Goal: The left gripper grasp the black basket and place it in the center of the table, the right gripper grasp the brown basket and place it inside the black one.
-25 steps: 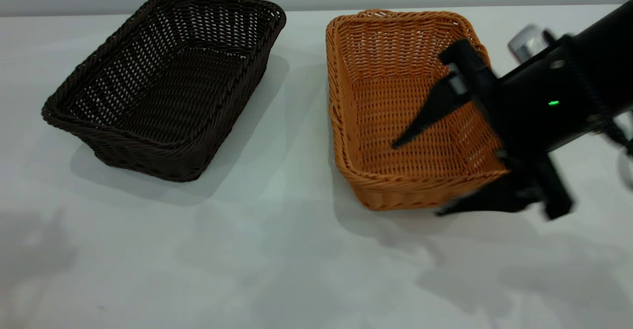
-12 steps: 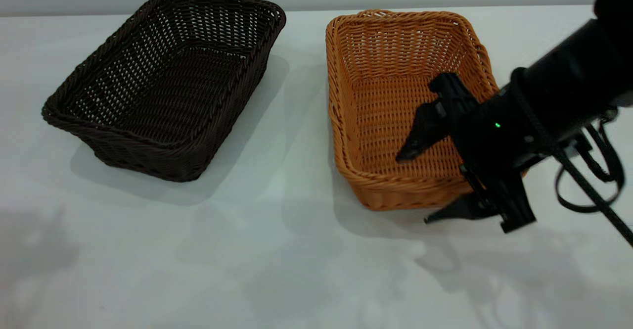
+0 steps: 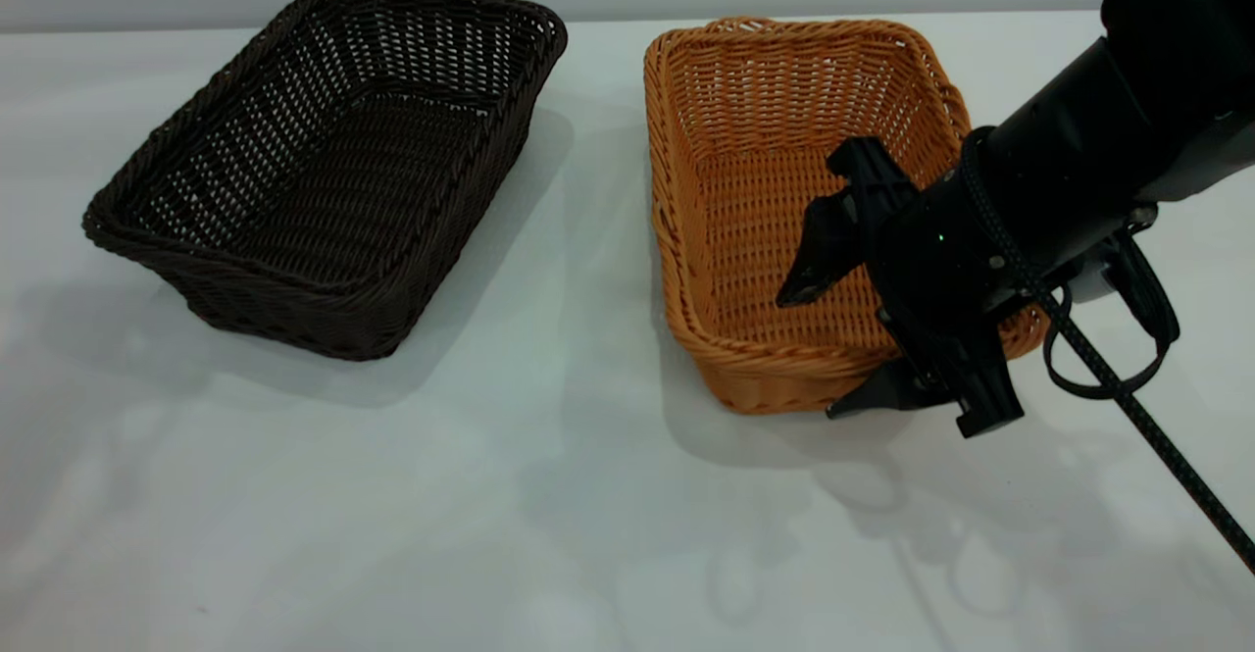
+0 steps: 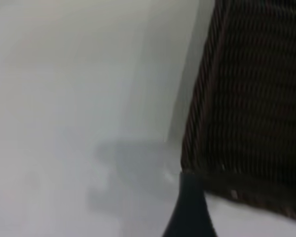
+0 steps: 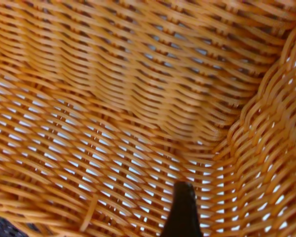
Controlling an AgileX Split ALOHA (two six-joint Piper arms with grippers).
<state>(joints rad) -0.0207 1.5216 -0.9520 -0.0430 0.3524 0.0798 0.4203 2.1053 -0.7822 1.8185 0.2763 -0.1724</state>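
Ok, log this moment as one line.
right gripper: open, straddling near wall of brown basket | left gripper: beside black basket, not holding | both baskets apart on table

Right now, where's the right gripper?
In the exterior view, the right gripper is at the table's right side, open and straddling the brown basket's near wall, one finger inside, one outside.

black basket [image 3: 328, 157]: dark brown-black wicker, upright, empty, sitting angled on the left part of the table [image 3: 490, 495].
brown basket [image 3: 784, 191]: orange-tan wicker, upright, right of the black one and well apart from it; its near wall sits between the spread fingers of the right gripper [image 3: 819, 353], contact hard to tell.
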